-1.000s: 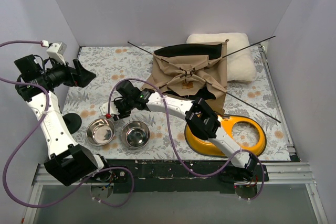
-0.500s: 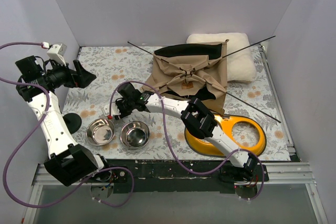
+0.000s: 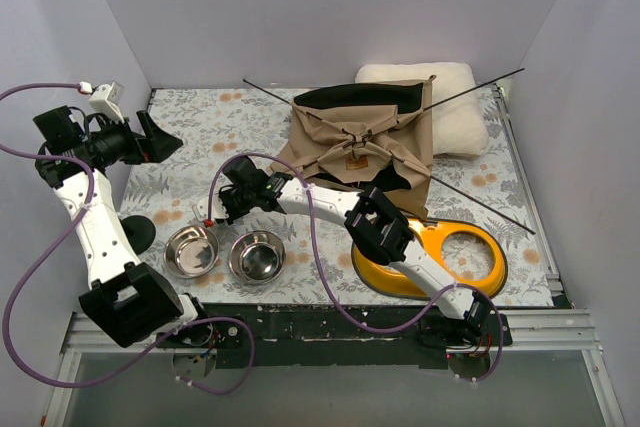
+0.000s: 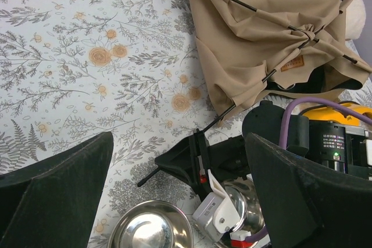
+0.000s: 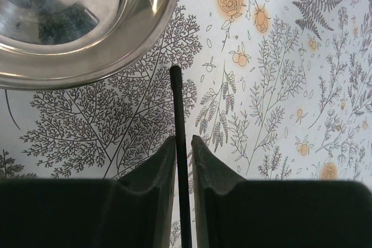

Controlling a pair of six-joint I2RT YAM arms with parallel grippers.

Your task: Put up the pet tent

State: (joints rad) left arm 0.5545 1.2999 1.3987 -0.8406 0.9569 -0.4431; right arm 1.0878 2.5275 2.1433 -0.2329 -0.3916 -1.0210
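The pet tent (image 3: 360, 142) lies collapsed at the back of the mat, tan fabric bunched over black lining. Its thin black rods (image 3: 470, 87) stick out past it. It also shows in the left wrist view (image 4: 256, 45). My right gripper (image 3: 228, 207) reaches left of the tent and is shut on the free end of one rod (image 5: 177, 114), low over the mat (image 5: 279, 85); that rod (image 4: 226, 113) runs back to the tent's corner. My left gripper (image 3: 150, 137) is wide open and empty, held high at the far left, with the right gripper (image 4: 197, 161) below it.
Two steel bowls (image 3: 192, 250) (image 3: 258, 255) sit at the near left, just in front of the right gripper. A yellow oval bowl stand (image 3: 470, 257) lies at the near right under the right arm. A cream cushion (image 3: 450, 97) lies behind the tent. White walls enclose the mat.
My left gripper has drifted slightly down. The right arm's elbow has shifted a little left, while its gripper stays at the rod end. The tent has not moved.
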